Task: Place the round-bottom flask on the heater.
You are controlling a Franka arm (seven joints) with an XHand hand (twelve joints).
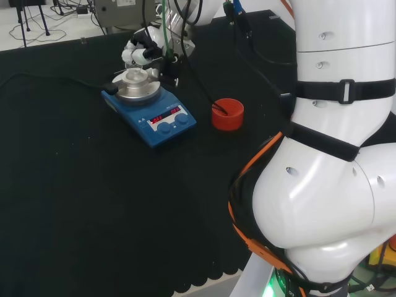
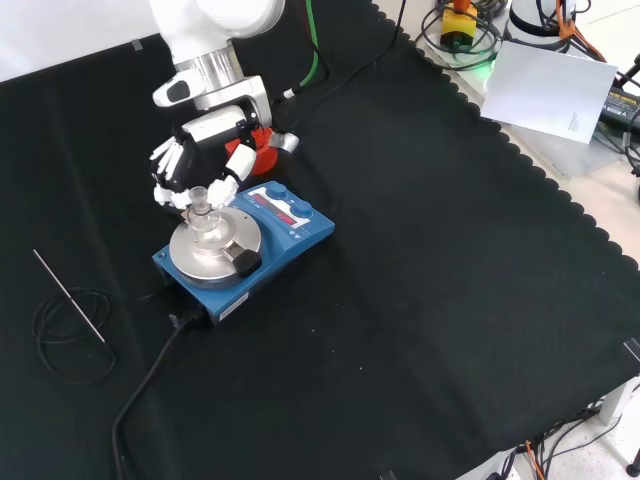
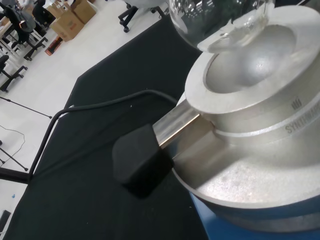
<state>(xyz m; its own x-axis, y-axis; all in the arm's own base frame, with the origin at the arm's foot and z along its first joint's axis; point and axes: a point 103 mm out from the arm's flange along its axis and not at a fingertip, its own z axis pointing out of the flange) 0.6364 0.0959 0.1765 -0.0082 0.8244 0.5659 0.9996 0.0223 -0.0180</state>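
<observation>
While the black and white hand (image 2: 190, 165) pinches the neck of the clear glass round-bottom flask (image 2: 205, 226), the bulb hangs just above the bowl-shaped recess of the silver metal block on the blue heater (image 2: 290, 235), as the wrist view shows. One red ribbed ring stand (image 1: 228, 114) sits just right of the heater in the head view. One thin metal rod (image 2: 70, 296) and one coiled black cable (image 2: 65, 345) lie well left in the front view. Open black cloth (image 2: 450, 300) stretches right to its scalloped edge.

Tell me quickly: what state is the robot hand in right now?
Robot hand: shut on the round-bottom flask, holding it over the heater.
</observation>
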